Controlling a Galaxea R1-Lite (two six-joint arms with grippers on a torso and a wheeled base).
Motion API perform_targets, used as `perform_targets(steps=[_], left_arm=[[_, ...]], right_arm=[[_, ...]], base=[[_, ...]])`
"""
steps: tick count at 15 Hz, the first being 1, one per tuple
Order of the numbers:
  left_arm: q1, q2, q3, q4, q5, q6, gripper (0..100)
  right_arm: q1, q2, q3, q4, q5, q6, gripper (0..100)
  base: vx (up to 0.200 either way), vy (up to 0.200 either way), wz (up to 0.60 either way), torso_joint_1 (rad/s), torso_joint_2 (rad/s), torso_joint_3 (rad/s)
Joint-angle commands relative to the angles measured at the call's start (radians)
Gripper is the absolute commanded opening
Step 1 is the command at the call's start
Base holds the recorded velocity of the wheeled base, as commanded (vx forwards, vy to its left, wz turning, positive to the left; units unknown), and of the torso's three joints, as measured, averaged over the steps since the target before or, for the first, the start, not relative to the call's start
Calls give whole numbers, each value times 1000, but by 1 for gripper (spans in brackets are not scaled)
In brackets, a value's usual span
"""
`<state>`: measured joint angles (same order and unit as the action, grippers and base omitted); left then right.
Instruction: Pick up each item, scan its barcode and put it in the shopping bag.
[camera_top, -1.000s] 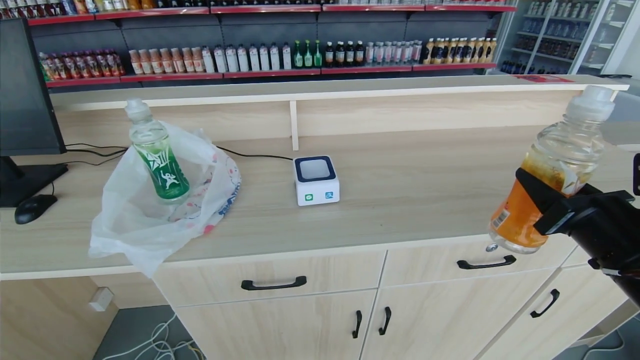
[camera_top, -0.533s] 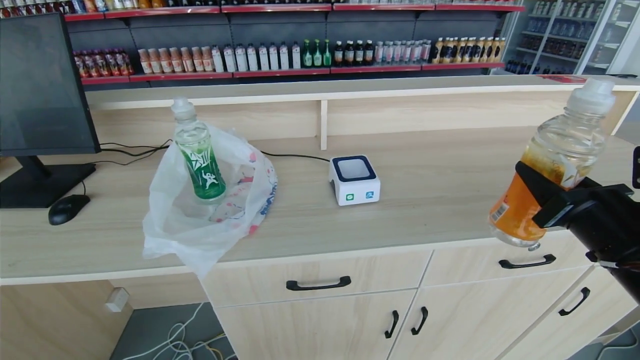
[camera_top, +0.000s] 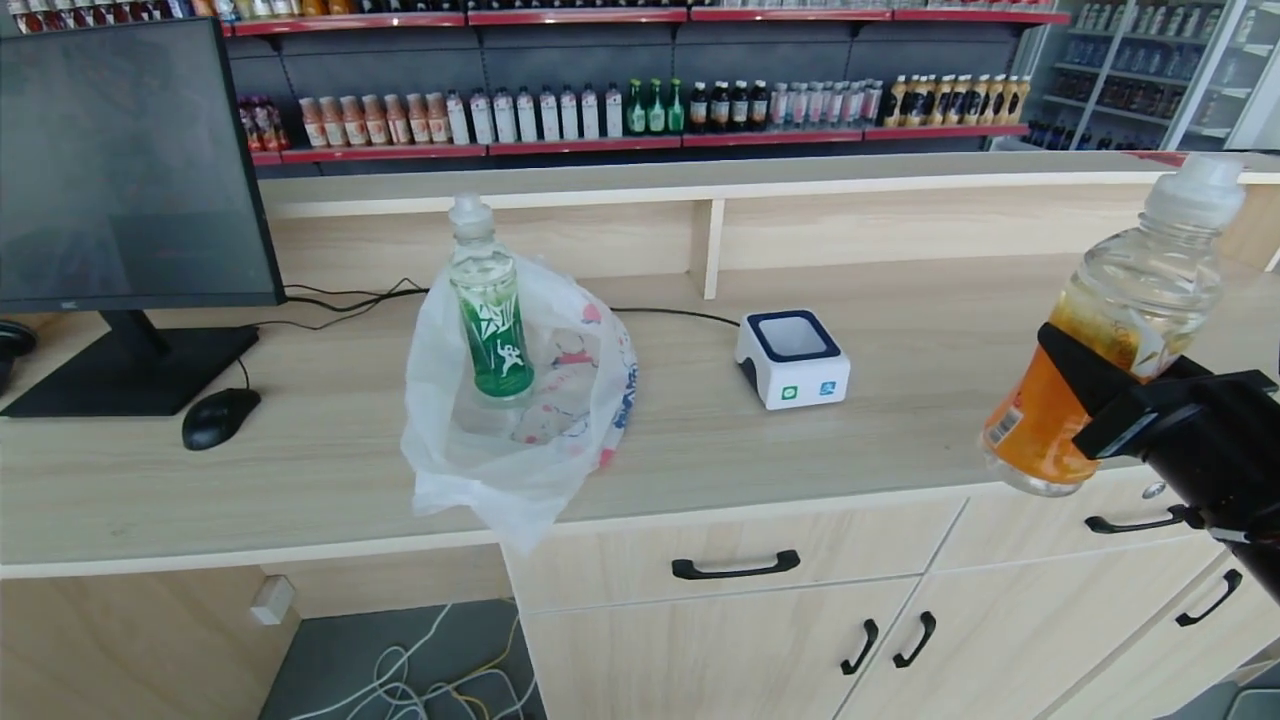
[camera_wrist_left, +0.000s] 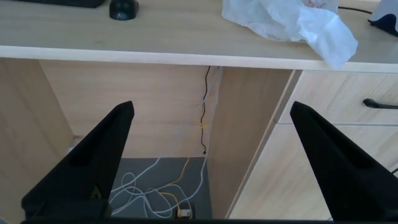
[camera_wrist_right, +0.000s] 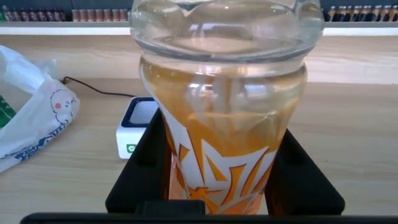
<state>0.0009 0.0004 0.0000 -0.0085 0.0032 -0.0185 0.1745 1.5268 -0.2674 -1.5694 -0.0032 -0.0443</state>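
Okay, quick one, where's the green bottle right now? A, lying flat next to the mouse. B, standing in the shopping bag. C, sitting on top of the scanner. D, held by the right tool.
B: the green bottle stands upright inside the open shopping bag on the counter, while the right tool grips the orange bottle.

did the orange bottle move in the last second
Yes. The orange bottle, held in the right gripper, has moved left toward the scanner; the drawer handle formerly below it now sits to its right.
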Motion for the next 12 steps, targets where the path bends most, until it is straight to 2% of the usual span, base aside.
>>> perform_targets(steps=[1,4,7,10,12], left_arm=[[1,0,0,-1,0,0,100],[1,0,0,1,0,2,100],[1,0,0,2,0,2,100],[1,1,0,2,0,0,100],[1,0,0,2,0,-1,100]], right_arm=[[3,-31,22,-1,0,0,0],[34,-53,31,-1,0,-2,0],[36,-76,39,-1,2,-13,0],[26,-20,-55,-1,15,-20,0],[10,29,-108,-1,80,-49,0]], base=[[0,0,0,0,0,0],[0,0,0,0,0,0],[200,0,0,-4,-1,2],[0,0,0,14,22,-4],[0,0,0,0,0,0]])
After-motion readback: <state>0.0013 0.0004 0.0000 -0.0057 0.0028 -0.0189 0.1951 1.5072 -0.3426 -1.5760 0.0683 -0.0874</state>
